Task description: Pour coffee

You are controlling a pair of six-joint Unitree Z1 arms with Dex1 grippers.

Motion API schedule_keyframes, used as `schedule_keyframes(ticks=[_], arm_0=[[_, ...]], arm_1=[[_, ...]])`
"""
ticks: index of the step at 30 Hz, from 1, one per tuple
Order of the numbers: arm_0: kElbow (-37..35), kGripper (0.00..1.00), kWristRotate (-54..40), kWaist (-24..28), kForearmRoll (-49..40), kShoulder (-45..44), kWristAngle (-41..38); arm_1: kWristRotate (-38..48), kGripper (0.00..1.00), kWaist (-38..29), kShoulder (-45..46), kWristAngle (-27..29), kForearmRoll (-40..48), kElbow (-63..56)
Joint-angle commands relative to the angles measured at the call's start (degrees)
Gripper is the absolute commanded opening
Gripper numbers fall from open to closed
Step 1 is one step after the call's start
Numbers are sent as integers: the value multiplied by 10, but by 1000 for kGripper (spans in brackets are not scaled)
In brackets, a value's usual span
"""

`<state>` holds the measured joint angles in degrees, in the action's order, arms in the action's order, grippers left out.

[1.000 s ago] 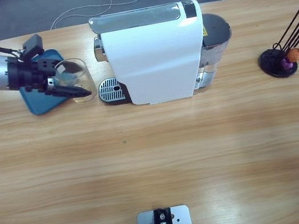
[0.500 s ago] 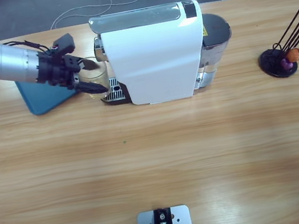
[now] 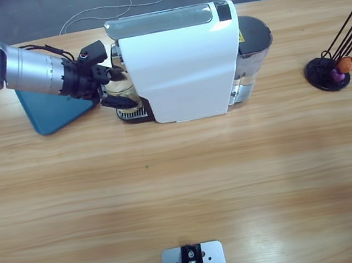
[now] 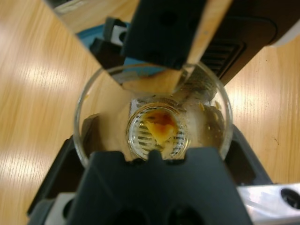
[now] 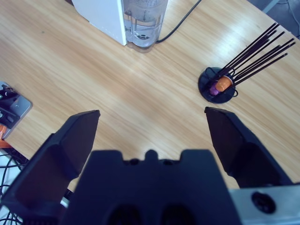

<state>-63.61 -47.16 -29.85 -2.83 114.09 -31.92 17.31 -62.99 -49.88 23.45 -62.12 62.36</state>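
We observe the coffee [image 4: 159,127] as a thin brown layer at the bottom of a clear glass tumbler [image 4: 153,112], which sits on the drip grille [image 3: 133,111] beneath the spout of the white coffee machine [image 3: 183,62]. The left gripper [image 3: 116,91] clasps the tumbler between its jaws. The right gripper [image 5: 151,123] hangs spread wide, grasping nothing, above the wooden table [image 5: 93,75], near a black capsule holder [image 5: 218,86].

Even, bright overhead light — soft glare streaks on the table [image 4: 28,93] at left; the near glass [image 4: 93,93] looks perhaps slightly blurred.
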Motion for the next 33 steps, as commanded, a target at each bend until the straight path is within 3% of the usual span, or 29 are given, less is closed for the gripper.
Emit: schedule_keyframes(ticks=[1,2,3,4,14,21,24,26,30,33], arm_0=[[13,0,8,-15,-7,26,9],[16,367,8,-16,-7,25,9],[20,865,8,-17,-7,23,10],[22,971,9,-17,-7,20,7],[56,987,10,25,-5,-21,-48],[113,987,8,110,-2,-118,-107],[139,987,18,123,-3,-180,-110],[161,987,21,110,-8,-228,-72],[164,989,103,29,-27,-289,151],[151,999,193,-7,-79,-364,194]], arm_1=[[-6,1000,-6,-11,11,4,-21],[-6,1000,-7,-11,11,5,-22],[-7,1000,-6,-11,11,5,-22],[-7,1000,-6,-11,11,5,-22],[-6,1000,-6,-12,10,1,-19],[-7,1000,-7,-18,10,1,-11],[-3,1000,-6,-26,10,8,3],[2,1000,-6,-52,5,10,12],[2,1000,-5,-96,10,5,71],[-9,1000,56,-137,-10,11,164]])
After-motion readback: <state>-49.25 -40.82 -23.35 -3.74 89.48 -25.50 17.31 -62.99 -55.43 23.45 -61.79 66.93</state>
